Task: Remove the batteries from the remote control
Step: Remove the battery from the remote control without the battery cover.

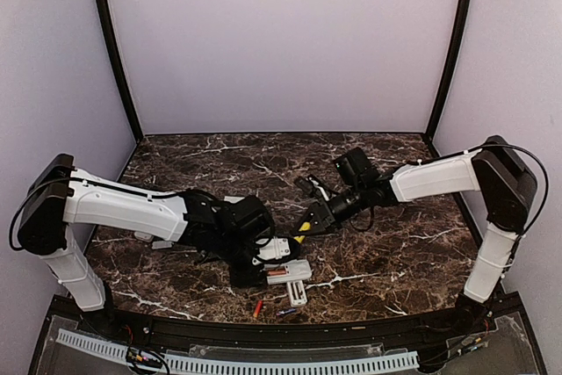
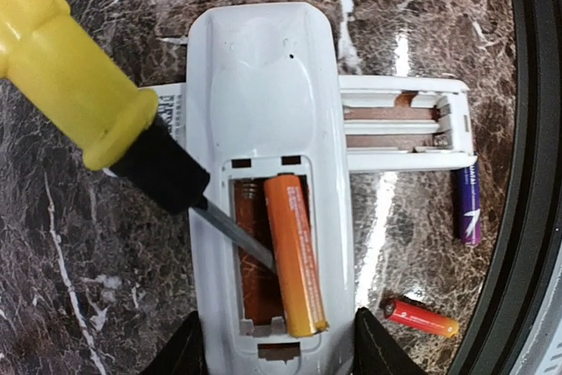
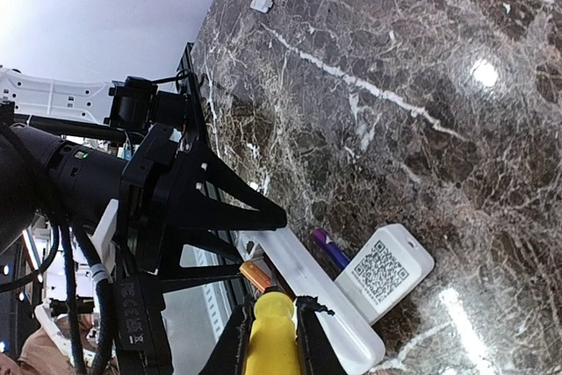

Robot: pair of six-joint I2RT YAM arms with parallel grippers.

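The main risk is the pry slipping. The right gripper (image 3: 270, 340) is clenched on the yellow handle of the screwdriver (image 2: 70, 68). Its thin steel blade reaches into the open bay of the remote control (image 2: 263, 85), against the side of the orange battery (image 2: 294, 252). That cell is smooth and round, so the blade may skate off it and gouge the plastic wall or the contact spring. A sharp lever could also flick the cell out, and it might roll off the desk (image 2: 88, 287). Whether the tip sits under the cell or only beside it, I cannot tell from this angle.

The left gripper (image 2: 279, 349) grasps the remote control by its lower sides. If that hold is light, the prying force could twist the glossy casing loose.

The orange battery lies in the right-hand slot of the bay, and the slot beside it looks empty, showing a brownish floor. A purple battery (image 2: 467, 204) and a red battery (image 2: 420, 316) lie loose on the desk nearby. A second remote (image 2: 404, 133) sits crosswise, underneath the first, and its bay is bare.

The casings are white moulded plastic with rounded ends. The desk is dark polished marble with white veins, slick enough to let cylinders roll.
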